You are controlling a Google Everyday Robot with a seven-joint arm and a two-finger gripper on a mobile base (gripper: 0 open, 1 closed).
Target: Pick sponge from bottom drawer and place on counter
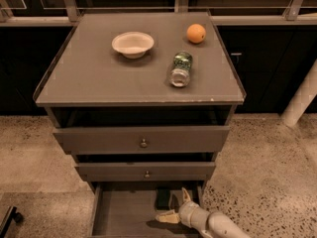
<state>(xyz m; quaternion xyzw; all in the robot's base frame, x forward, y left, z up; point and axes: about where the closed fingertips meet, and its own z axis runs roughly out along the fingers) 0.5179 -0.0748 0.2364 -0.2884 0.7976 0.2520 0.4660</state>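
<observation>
The sponge is a small dark block at the back of the open bottom drawer, just under the middle drawer's front. My gripper is inside the drawer, just right of the sponge. It is open, with one pale finger pointing toward the back and the other pointing left along the floor. It holds nothing. The sponge sits at the mouth of the fingers, and I cannot tell whether they touch it. The grey counter is the cabinet's top.
On the counter stand a white bowl, an orange and a green and silver drink can lying on its side. Two knobbed drawers overhang the bottom drawer. A white post stands at the right on the speckled floor.
</observation>
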